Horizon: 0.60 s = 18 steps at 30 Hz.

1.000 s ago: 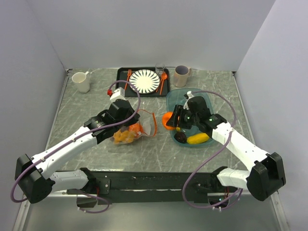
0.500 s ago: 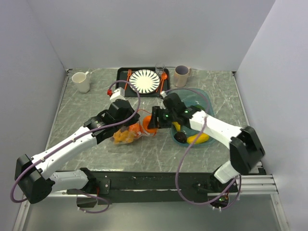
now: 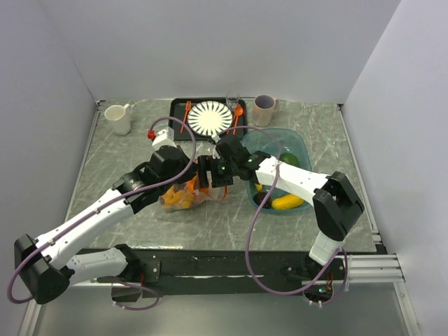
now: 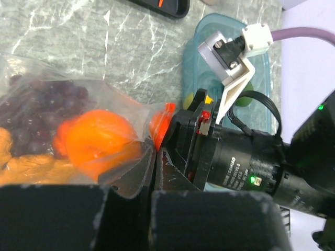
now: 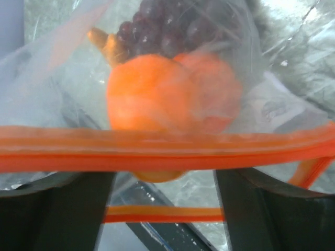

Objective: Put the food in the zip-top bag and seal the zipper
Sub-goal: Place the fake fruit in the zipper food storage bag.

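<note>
The zip-top bag point(image 3: 183, 198) lies mid-table with yellow pieces and dark purple pieces inside. My left gripper point(image 3: 187, 180) is shut on the bag's edge near the mouth point(image 4: 152, 172). My right gripper point(image 3: 205, 173) is at the bag's mouth with its jaws wide apart point(image 5: 165, 175). The zipper point(image 5: 167, 149) crosses in front of its fingertips and hides them. The round orange point(image 5: 152, 99) sits just inside the bag under clear plastic, and it also shows in the left wrist view point(image 4: 99, 141). A yellow piece point(image 3: 288, 201), a dark purple piece point(image 3: 262, 199) and a green piece point(image 3: 291, 159) lie in the teal tub point(image 3: 302, 143).
A black tray point(image 3: 176, 106) at the back holds a striped plate point(image 3: 210, 117), an orange fork point(image 3: 187, 112) and an orange spoon point(image 3: 238, 112). A white mug point(image 3: 119, 119) stands back left and a beige cup point(image 3: 264, 110) back right. Grey walls close in both sides.
My right gripper has swung left from the teal tub to the bag's mouth, carrying the orange. The orange now lies inside the bag. My left gripper has kept its hold and shifted slightly.
</note>
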Each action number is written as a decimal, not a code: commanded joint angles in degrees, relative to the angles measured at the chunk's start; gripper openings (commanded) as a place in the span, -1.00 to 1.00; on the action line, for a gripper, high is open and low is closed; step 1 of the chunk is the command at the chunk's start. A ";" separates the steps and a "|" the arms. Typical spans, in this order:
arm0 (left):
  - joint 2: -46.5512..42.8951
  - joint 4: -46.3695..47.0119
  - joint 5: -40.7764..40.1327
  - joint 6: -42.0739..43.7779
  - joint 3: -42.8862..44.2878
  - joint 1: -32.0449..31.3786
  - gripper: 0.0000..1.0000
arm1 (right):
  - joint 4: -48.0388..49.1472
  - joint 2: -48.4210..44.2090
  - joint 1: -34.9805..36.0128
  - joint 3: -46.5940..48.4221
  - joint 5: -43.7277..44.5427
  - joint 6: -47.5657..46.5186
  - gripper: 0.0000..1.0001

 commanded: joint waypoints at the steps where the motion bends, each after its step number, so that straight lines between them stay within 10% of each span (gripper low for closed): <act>1: -1.83 2.25 -1.15 -0.70 -0.19 -0.11 -0.98 | 3.13 -3.23 0.31 0.65 -1.47 -0.99 0.92; 11: -3.93 2.16 -3.34 -1.84 -0.98 -0.11 -0.99 | 0.48 -15.26 -3.46 -4.52 7.32 -2.23 0.86; 18: -4.21 1.90 -3.96 -1.84 -0.90 -0.11 -0.99 | -1.80 -13.34 -4.26 -6.37 1.87 -2.23 -0.40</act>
